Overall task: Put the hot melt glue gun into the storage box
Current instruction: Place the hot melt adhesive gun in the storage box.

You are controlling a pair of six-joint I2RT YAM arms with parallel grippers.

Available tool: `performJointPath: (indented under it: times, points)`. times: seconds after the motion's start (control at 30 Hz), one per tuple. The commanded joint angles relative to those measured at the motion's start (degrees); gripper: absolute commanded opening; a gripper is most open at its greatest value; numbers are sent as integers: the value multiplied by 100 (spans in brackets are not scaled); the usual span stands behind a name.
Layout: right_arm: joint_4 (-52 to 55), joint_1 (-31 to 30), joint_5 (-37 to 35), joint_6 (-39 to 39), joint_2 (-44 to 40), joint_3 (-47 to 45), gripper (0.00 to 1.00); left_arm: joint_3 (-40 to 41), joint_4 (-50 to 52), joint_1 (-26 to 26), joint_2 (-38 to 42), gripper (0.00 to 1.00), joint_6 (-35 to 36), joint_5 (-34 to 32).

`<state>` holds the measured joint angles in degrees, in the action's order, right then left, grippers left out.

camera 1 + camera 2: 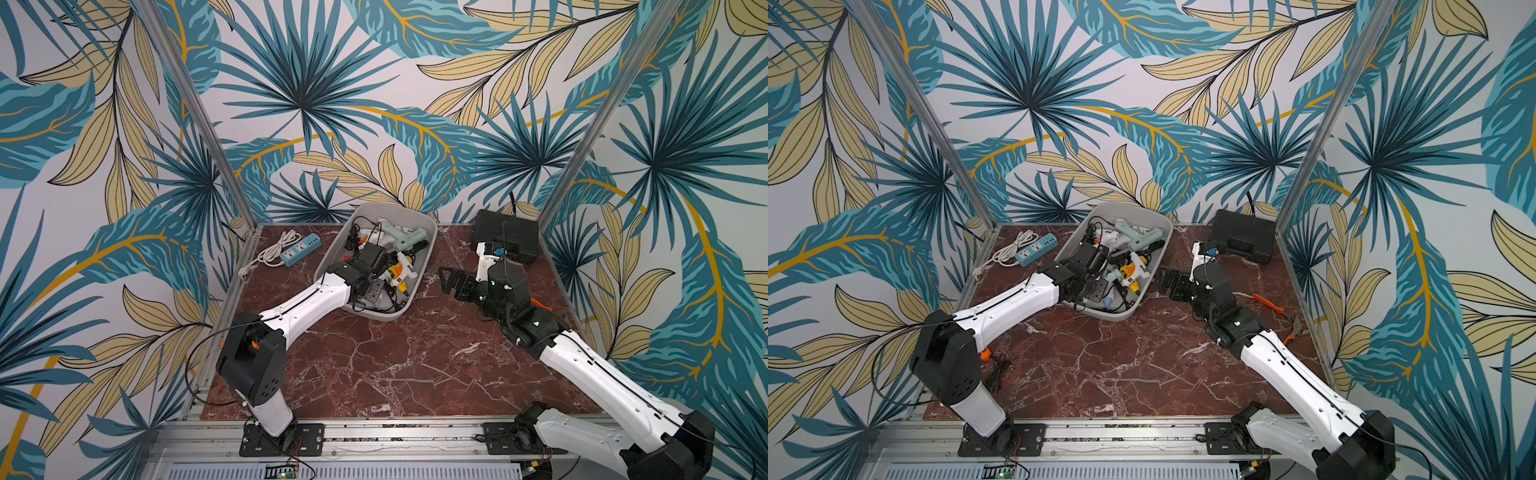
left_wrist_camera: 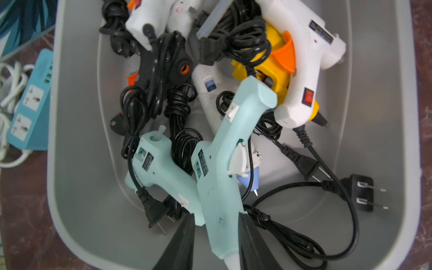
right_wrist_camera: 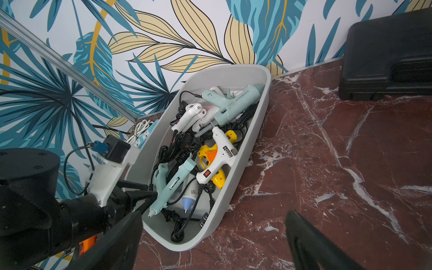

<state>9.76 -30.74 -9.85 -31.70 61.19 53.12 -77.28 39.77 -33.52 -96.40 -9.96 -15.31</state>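
The storage box (image 1: 432, 237) (image 1: 1167, 232) is a light-grey tub at the back middle of the table, holding several glue guns and black cords. My left gripper (image 2: 217, 215) (image 1: 376, 291) reaches into its near end. Its jaws are closing on the barrel of a mint hot melt glue gun (image 2: 217, 187) (image 3: 168, 187), which slants over the box floor with its nozzle towards the wrist. A second mint gun (image 2: 159, 168) lies beside it, and a white and yellow gun (image 2: 304, 70) lies further in. My right gripper (image 3: 210, 219) (image 1: 451, 278) is open and holds nothing, well above the table just right of the box.
A blue power strip (image 1: 299, 249) with a coiled white cable lies left of the box. A black hard case (image 1: 505, 237) stands at the back right. Orange-handled pliers (image 1: 1268, 303) lie near the right wall behind the right arm. A loose plug (image 2: 360, 191) rests in the box.
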Motion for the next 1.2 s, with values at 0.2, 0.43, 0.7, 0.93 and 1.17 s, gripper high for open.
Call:
performJointPath:
  times: [0.2,0.43,0.7,0.93,1.17]
  points:
    - [-35,-11,-39,-45,69,-92,99,115,680,38,227,31,-788,-529]
    - [-53,-6,-9,-32,128,-83,100,230,559,40,88,23,-885,-157]
    - [-53,-9,-34,-35,101,-89,100,141,86,-46,-218,18,-869,647]
    - [-9,-7,-111,-24,38,-118,100,187,-91,-54,-414,14,-993,964]
    - [-27,-3,-94,-9,77,-93,100,211,-282,-44,-490,14,-1037,984]
